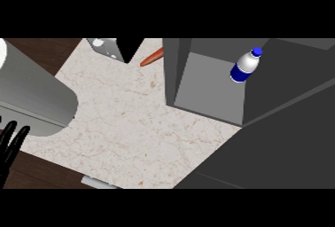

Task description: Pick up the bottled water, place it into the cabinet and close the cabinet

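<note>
Bottled water (pixel 245 66) stands inside the open cabinet (pixel 209 86), by its right wall, blue cap up; the blue label's writing can't be read. Far left of the cabinet, the left hand (pixel 12 139) holds nothing, fingers straight. A carrot (pixel 152 57) lies just left of the cabinet.

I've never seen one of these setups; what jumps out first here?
The blue-and-white water bottle stands out, upright inside the open grey cabinet at the upper right. Next come the orange carrot, lying on the pale marbled counter near the top edge, and the left hand, black fingers straight, at the lower left edge.
</note>
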`<control>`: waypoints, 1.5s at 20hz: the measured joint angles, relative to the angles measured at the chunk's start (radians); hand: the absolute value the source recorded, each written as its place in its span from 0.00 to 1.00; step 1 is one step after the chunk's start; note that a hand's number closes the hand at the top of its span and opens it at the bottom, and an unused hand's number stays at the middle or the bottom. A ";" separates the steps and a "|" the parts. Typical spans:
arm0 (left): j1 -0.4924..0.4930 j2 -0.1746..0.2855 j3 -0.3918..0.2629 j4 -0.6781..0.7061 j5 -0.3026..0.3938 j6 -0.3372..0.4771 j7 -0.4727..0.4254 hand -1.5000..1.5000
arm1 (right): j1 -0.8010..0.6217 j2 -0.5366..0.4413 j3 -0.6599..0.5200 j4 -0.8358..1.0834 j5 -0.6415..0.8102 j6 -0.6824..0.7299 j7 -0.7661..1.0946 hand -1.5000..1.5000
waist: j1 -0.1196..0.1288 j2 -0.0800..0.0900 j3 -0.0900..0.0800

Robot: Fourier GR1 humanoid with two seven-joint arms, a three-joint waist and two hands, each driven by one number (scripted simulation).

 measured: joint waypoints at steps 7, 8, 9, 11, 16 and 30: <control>-0.004 0.003 0.011 0.015 0.008 -0.008 0.002 0.00 | -0.113 0.069 -0.012 0.083 -0.058 -0.052 0.108 1.00 | -0.009 -0.004 0.003; -0.002 0.004 0.011 0.016 0.009 -0.010 0.002 0.00 | -0.143 0.076 -0.023 0.099 -0.057 -0.056 0.125 1.00 | -0.008 -0.006 0.003; -0.001 0.005 0.012 0.019 0.010 -0.012 0.003 0.00 | -0.173 0.082 -0.031 0.114 -0.054 -0.060 0.145 1.00 | -0.010 -0.009 0.003; -0.001 0.006 0.014 0.024 0.013 -0.016 0.004 0.00 | -0.238 0.096 -0.050 0.152 -0.053 -0.066 0.183 1.00 | -0.012 -0.013 0.004; -0.005 0.005 0.025 0.042 0.023 -0.024 0.003 0.00 | -0.398 0.148 -0.069 0.255 -0.049 -0.090 0.282 1.00 | -0.024 -0.020 0.006; 0.017 0.001 0.048 0.092 0.041 -0.059 -0.004 0.00 | -0.938 0.352 -0.196 0.790 0.001 -0.361 0.457 1.00 | -0.060 -0.028 0.020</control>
